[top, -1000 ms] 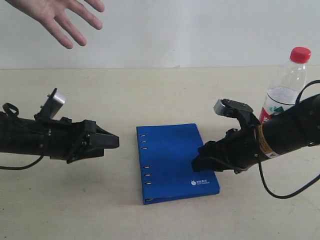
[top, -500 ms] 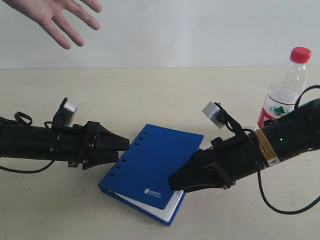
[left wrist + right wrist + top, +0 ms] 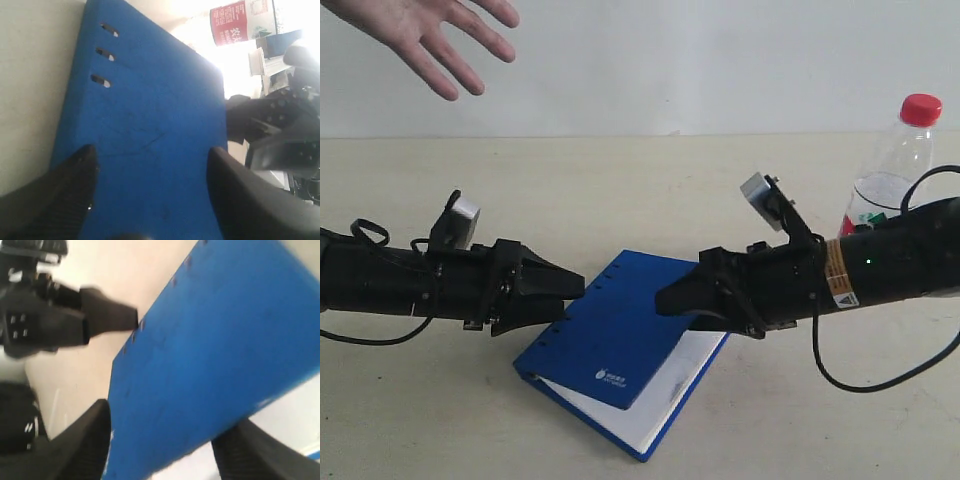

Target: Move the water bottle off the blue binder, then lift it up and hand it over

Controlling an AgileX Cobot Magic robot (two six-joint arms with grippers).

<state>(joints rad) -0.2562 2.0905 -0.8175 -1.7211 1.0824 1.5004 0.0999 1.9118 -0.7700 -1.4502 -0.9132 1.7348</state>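
Note:
The blue binder (image 3: 610, 340) lies askew on the table between my two grippers, its top cover tipped up on the right over white pages (image 3: 675, 385). My left gripper (image 3: 570, 297) is open at the spine edge, and its fingers straddle the cover (image 3: 150, 100) in the left wrist view. My right gripper (image 3: 670, 300) is open at the raised cover edge. In the right wrist view the cover (image 3: 215, 330) runs between its wide fingers. The water bottle (image 3: 898, 160), red-capped, stands off the binder on the table behind my right arm. Its label (image 3: 242, 22) shows past the binder.
A person's open hand (image 3: 430, 35) hovers at the top left above the table. The beige table (image 3: 650, 190) runs back to a white wall. The left arm's black fingers (image 3: 105, 312) show beyond the binder in the right wrist view.
The binder, flat and square a second ago, has been turned askew and its cover tipped up. Both grippers closed in on it; the right one rose. The bottle stayed put.

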